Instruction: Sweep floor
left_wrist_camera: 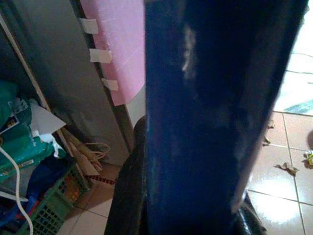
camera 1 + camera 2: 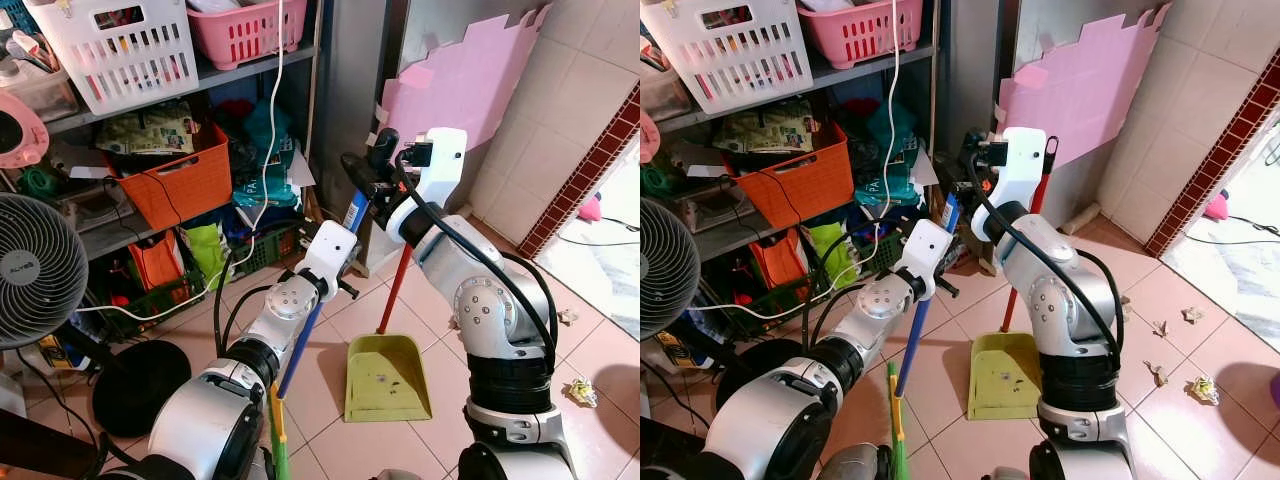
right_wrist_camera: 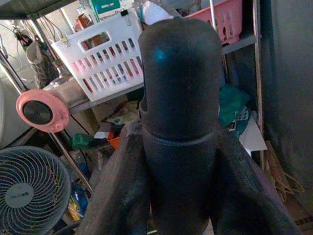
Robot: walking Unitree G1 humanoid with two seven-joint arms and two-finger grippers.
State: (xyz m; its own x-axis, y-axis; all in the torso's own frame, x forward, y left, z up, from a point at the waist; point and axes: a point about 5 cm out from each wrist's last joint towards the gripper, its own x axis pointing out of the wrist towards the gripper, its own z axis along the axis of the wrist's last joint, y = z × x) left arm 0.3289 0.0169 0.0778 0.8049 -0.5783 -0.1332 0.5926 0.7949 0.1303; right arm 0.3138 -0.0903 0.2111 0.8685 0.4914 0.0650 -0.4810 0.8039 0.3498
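Left gripper (image 1: 195, 215): centre of head views, at end of silver arm rising from lower left; fingers clamped tight on broom handle, handle close up across left wrist view.
Broom handle (image 2: 300, 350): blue shaft, slants from lower centre up toward centre; white-labelled upper part above gripper, green/yellow section near bottom edge.
Right gripper (image 3: 178, 205): upper centre of head views, arm coming up from lower right; fingers (image 3: 122, 196) closed snug round black cap of broom handle.
Dustpan handle (image 2: 393, 290): red stick, near upright, black hanging loop at top behind right gripper.
Dustpan (image 2: 385, 378): yellow-green pan flat on tiled floor, lower centre, just right of broom shaft; a few dark specks inside.
Litter (image 2: 581, 392): crumpled scraps on tiles, lower right, well apart from pan.
Shelving (image 2: 240, 70): upper left; white basket (image 2: 115, 50) & pink basket (image 2: 245, 30) on top shelf, orange crate (image 2: 170, 180) below.
Fan (image 2: 35, 270): left edge, grey grille, black round base on floor.
Pink sheet (image 2: 470, 85): taped to wall, upper right of centre.
White cable (image 2: 265, 150): hangs down from top, past shelves.
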